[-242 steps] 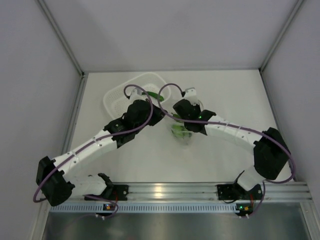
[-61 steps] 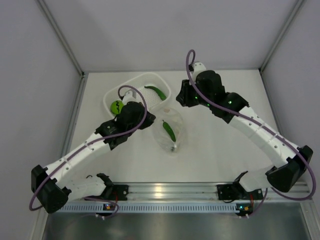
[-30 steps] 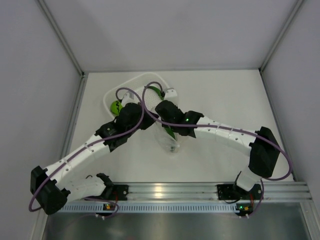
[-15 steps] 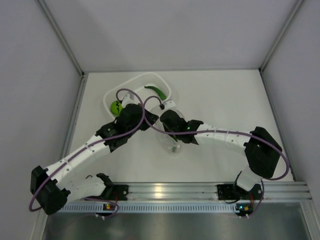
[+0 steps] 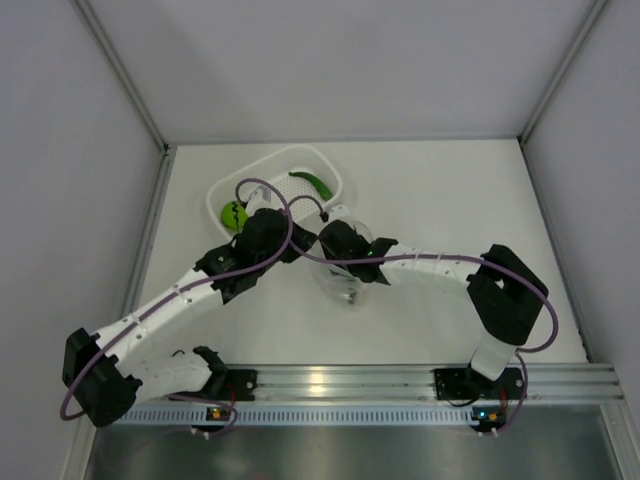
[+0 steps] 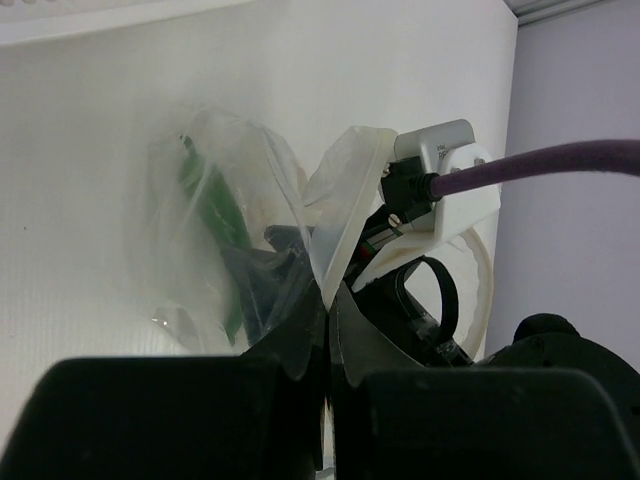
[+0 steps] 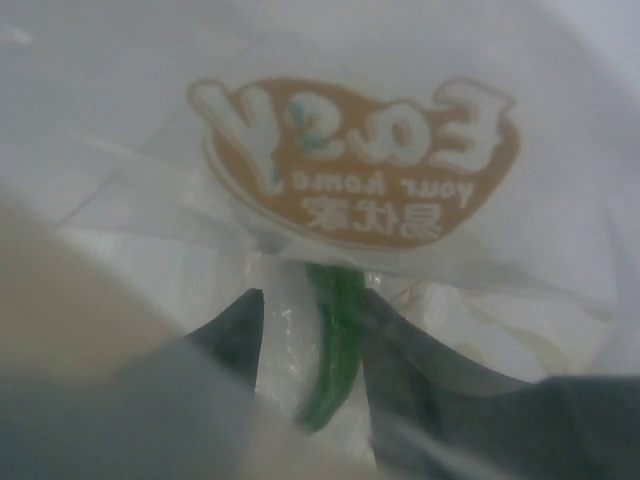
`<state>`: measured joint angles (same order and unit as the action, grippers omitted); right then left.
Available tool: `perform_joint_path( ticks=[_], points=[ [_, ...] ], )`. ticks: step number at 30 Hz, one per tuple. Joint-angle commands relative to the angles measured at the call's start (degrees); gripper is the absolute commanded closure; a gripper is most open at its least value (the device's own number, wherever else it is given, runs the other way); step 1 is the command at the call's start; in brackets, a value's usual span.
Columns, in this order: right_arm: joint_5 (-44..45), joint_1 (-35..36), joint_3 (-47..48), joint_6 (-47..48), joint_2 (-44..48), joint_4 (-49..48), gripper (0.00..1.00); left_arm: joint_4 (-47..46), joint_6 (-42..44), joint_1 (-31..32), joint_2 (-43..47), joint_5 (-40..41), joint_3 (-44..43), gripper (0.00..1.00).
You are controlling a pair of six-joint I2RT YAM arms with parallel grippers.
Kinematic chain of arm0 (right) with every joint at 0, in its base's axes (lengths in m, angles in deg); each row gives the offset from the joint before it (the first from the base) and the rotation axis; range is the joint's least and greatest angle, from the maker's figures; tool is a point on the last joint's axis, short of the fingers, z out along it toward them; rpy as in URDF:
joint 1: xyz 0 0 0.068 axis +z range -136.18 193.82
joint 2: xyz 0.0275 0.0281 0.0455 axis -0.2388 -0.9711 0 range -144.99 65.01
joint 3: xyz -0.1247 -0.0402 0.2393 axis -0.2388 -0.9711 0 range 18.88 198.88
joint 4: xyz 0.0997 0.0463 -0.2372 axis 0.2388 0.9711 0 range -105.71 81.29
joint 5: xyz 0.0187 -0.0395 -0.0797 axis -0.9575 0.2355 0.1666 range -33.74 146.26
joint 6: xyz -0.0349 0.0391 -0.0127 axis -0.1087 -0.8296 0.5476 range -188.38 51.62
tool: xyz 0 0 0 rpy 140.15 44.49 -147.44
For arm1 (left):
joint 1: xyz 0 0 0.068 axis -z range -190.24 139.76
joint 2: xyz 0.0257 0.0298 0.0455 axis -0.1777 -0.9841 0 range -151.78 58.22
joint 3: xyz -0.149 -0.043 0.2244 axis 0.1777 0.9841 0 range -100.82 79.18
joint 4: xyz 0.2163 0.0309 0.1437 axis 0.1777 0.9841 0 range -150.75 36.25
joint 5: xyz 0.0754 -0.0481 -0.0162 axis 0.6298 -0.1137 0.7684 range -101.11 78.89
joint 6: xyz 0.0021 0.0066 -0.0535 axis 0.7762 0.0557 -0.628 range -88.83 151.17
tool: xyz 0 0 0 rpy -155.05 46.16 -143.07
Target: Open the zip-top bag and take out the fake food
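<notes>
while your left gripper (image 6: 327,305) is pinching the bag's (image 6: 215,190) lip tight and holding the mouth up, you are reaching the right gripper (image 7: 312,318) inside, its fingers apart on either side of the pod (image 7: 335,345). you are probably best closing on the pod alone, not the film, then drawing back along the opening. the right arm is lying low, folded leftward over the bag. the left is stretching forward beside the basket (image 5: 222,190), where the ball (image 5: 233,213) and second pod (image 5: 312,183) are lying.
</notes>
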<state>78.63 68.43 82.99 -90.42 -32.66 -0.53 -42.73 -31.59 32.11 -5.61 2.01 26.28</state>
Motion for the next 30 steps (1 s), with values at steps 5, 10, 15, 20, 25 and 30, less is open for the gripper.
perform_joint_path(
  ticks=[5, 10, 15, 20, 25, 30],
  points=[
    [-0.4, -2.5, 0.2, 1.5, -4.6, -1.3, 0.53, -2.6, 3.1, 0.0, -2.3, -0.3, -0.6, 1.00],
    [-1.4, -3.1, -0.4, 1.5, -6.1, -2.3, 0.54, -2.7, 3.6, 0.0, -3.3, -0.6, -0.9, 1.00],
    [-2.9, -3.6, -0.2, 1.6, -8.7, -2.9, 0.52, -2.7, 4.1, 0.0, -3.6, -0.5, -0.9, 1.00],
    [-2.9, -3.7, -0.1, 1.3, -10.3, -3.4, 0.52, -2.6, 4.6, 0.0, -4.0, -0.7, -0.9, 1.00],
    [-2.0, -3.6, -0.9, 0.9, -8.1, -4.2, 0.74, -2.6, 5.3, 0.0, -4.3, -0.7, -1.1, 1.00],
    [-1.7, -3.6, -1.9, 0.9, -3.5, -4.5, 0.82, -2.7, 5.8, -0.1, -4.2, -0.4, -1.4, 1.00]
  ],
)
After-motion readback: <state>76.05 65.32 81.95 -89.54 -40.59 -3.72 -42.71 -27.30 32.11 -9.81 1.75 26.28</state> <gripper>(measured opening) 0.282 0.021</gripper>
